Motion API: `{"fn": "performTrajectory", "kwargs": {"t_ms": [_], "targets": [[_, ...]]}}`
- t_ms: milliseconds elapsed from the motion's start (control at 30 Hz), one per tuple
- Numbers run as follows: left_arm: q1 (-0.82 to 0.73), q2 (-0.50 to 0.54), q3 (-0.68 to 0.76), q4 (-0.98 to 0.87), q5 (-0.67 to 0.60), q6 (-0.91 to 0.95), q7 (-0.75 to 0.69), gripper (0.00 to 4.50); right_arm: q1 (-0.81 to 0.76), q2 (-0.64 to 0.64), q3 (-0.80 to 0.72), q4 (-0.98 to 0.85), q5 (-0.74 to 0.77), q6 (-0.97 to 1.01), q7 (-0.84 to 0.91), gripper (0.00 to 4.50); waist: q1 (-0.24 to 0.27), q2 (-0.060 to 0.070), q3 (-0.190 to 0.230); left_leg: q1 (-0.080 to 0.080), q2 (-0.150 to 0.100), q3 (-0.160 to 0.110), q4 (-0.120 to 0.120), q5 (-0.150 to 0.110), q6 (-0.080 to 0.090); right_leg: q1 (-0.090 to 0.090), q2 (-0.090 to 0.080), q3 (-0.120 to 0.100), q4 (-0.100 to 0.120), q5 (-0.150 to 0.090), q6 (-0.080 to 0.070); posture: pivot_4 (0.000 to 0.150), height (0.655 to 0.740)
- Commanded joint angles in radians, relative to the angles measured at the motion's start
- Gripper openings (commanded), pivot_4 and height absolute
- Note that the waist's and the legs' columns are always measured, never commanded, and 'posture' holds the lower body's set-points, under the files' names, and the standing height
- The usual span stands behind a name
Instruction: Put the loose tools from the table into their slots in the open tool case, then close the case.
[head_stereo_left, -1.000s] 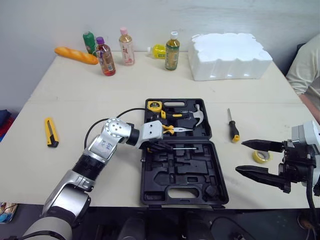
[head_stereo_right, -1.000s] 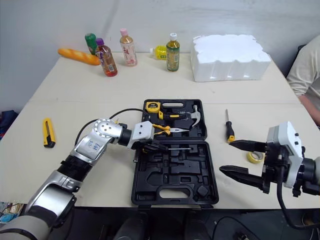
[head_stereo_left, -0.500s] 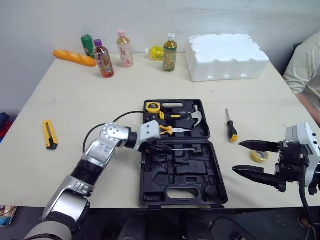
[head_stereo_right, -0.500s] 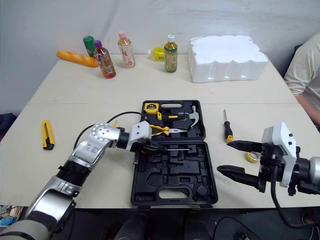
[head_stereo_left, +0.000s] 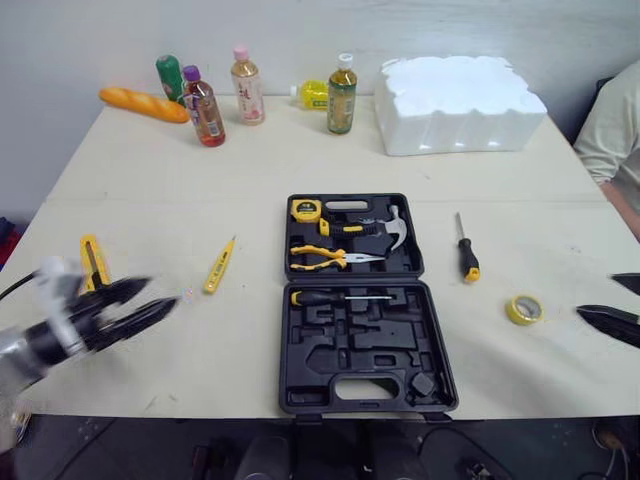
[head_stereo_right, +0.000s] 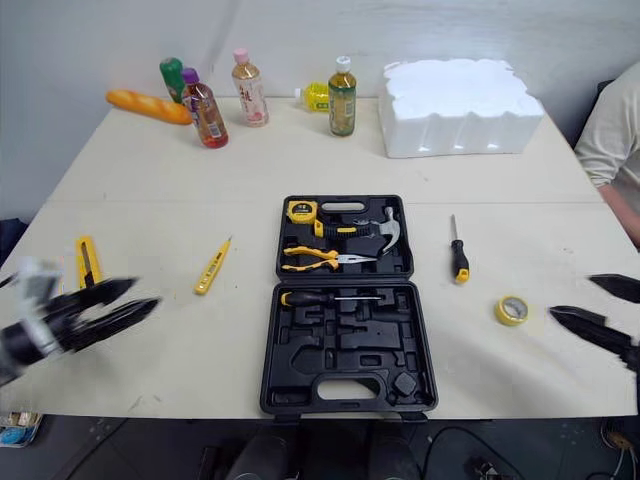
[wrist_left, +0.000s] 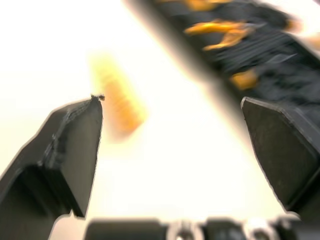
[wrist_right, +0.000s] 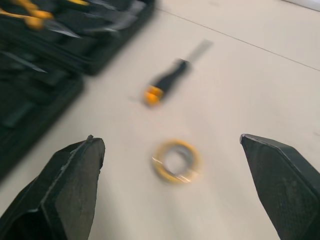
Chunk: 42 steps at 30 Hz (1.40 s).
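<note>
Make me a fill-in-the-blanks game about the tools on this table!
1. The case lies ____, its lid not shut.
2. The tape is the colour ____.
3. The loose screwdriver lies on the case's ____ side.
4. The left hand and the right hand are holding ____.

Missing words: open; yellow; right; nothing.
</note>
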Motion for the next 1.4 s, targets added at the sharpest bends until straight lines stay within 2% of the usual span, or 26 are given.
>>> {"fn": "performTrajectory", "kwargs": {"t_ms": [33, 100, 200, 467, 633, 1000, 1133, 1233, 1333, 1400], "targets": [[0.047, 0.038, 0.155, 0.138, 0.003, -0.062, 0.013, 4.46, -0.007, -0.027, -0.037, 0.131, -0.071, -0.091, 0.027, 4.50, 0.003, 0.000, 0.000, 0.001, 0.000, 0.000, 0.000, 0.001, 0.000, 0.002, -0.001, 0.000, 0.000, 0.000, -0.001, 0.150, 0.7383], [0.060, 0.061, 0.215, 0.262, 0.024, -0.109, 0.041, 4.46, -0.021, -0.036, -0.033, 0.214, -0.105, -0.138, 0.029, 4.50, 0.002, 0.001, 0.001, 0.004, 0.000, -0.001, 0.000, -0.001, -0.004, 0.006, -0.003, -0.002, -0.003, 0.001, -0.002, 0.150, 0.7383], [0.087, 0.073, 0.229, 0.326, 0.069, -0.187, 0.086, 4.46, -0.047, -0.050, -0.034, 0.328, -0.146, -0.199, 0.012, 4.50, -0.004, 0.001, 0.001, 0.013, 0.000, 0.002, -0.009, -0.001, -0.005, 0.014, -0.003, 0.000, -0.009, 0.001, -0.003, 0.150, 0.7383], [0.081, 0.056, 0.205, 0.316, 0.042, -0.185, 0.134, 4.46, -0.093, -0.041, -0.009, 0.400, -0.176, -0.261, -0.001, 4.50, -0.013, 0.002, 0.000, 0.013, 0.002, 0.004, -0.015, -0.003, -0.005, 0.007, -0.003, 0.000, -0.005, 0.003, 0.001, 0.150, 0.7383], [0.036, 0.033, 0.150, 0.242, 0.023, -0.150, 0.201, 4.46, -0.151, -0.029, 0.041, 0.357, -0.159, -0.248, -0.016, 4.50, -0.026, 0.002, 0.000, 0.013, 0.002, 0.004, -0.015, -0.005, -0.008, 0.008, -0.003, 0.000, -0.004, 0.004, 0.003, 0.150, 0.7383], [-0.126, -0.018, 0.003, -0.128, -0.122, 0.112, 0.424, 4.46, -0.250, 0.050, 0.122, 0.039, -0.003, -0.053, -0.080, 4.50, -0.025, 0.002, 0.001, 0.014, 0.002, 0.003, -0.012, -0.002, -0.010, 0.009, -0.002, 0.000, -0.001, 0.007, 0.009, 0.150, 0.7383], [-0.176, 0.006, -0.077, -0.280, -0.248, 0.143, 0.349, 4.46, -0.299, 0.076, 0.173, -0.127, 0.076, 0.116, -0.216, 4.50, -0.025, 0.002, 0.001, 0.013, 0.002, 0.003, -0.013, 0.000, -0.008, 0.008, -0.001, 0.000, -0.002, 0.007, 0.009, 0.150, 0.7383], [-0.212, 0.036, -0.118, -0.323, -0.314, 0.159, 0.304, 4.46, -0.348, 0.100, 0.204, -0.193, 0.118, 0.212, -0.309, 4.50, -0.024, 0.002, 0.001, 0.013, 0.002, 0.003, -0.011, 0.000, -0.009, 0.008, -0.001, 0.000, -0.001, 0.007, 0.009, 0.150, 0.7383], [-0.377, 0.121, -0.246, -0.375, -0.527, 0.212, 0.147, 4.46, -0.450, 0.215, 0.324, -0.306, 0.147, 0.364, -0.552, 4.50, -0.024, -0.001, 0.001, 0.013, 0.002, 0.002, -0.012, 0.002, -0.011, 0.009, 0.000, -0.001, -0.001, 0.007, 0.009, 0.150, 0.7383], [-0.451, 0.160, -0.301, -0.374, -0.579, 0.213, 0.078, 4.46, -0.497, 0.280, 0.369, -0.338, 0.131, 0.418, -0.661, 4.50, -0.025, 0.000, 0.001, 0.012, 0.002, -0.001, -0.011, 0.004, -0.016, 0.008, 0.000, -0.003, -0.001, 0.008, 0.008, 0.150, 0.7383]]}}
